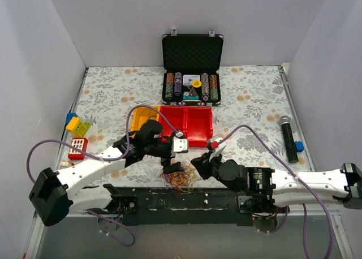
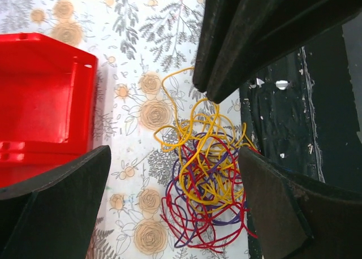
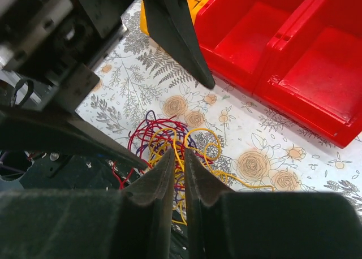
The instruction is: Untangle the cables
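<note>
Likely light, springy, snag-prone cables point(image 2: 209, 180) just under wide-apart left end effector point(image 2: 175, 154); pinch a single outer strand; right end effector point(image 3: 179, 157) nearly together, grip unclear.

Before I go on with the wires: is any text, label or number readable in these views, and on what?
No text can be read in any view.
Card in the poker chip case: printed, too small to read.
Red keypad toy: white keys, any marks too small to read.
Round motor sticker: blurred, unreadable.
Both wrist views: no lettering at all.
</note>
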Motion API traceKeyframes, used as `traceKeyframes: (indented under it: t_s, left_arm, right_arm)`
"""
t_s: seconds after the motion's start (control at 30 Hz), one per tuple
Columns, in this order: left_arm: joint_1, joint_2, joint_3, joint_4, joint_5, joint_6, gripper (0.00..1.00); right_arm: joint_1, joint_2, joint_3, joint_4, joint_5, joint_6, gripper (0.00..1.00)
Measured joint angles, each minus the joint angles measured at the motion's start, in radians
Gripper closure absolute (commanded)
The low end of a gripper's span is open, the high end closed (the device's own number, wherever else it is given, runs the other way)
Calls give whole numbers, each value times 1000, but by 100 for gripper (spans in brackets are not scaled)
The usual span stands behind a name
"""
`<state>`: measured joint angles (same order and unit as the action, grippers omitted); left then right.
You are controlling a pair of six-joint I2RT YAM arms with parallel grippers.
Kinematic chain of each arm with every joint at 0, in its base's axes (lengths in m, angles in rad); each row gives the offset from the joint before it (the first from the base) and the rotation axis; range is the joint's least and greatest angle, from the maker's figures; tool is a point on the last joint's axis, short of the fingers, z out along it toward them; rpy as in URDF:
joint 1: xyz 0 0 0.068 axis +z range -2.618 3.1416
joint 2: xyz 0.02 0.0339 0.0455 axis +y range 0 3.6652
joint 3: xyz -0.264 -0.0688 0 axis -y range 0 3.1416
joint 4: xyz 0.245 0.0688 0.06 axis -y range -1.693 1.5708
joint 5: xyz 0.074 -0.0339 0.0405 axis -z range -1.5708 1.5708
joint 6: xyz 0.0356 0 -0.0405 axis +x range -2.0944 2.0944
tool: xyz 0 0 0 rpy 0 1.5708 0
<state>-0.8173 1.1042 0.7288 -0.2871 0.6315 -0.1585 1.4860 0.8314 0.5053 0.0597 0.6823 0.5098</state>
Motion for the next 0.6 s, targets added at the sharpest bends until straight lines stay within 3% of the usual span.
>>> traceKeyframes:
  t_s: [0.43, 0.6]
  left_arm:
    - [-95, 101, -2, 1, -46, 133, 27]
    - [-143, 126, -2, 16, -95, 184, 65]
  right_arm:
    - [0, -134, -62, -35, 36, 37, 82]
    - [0, -187, -83, -82, 49, 59, 82]
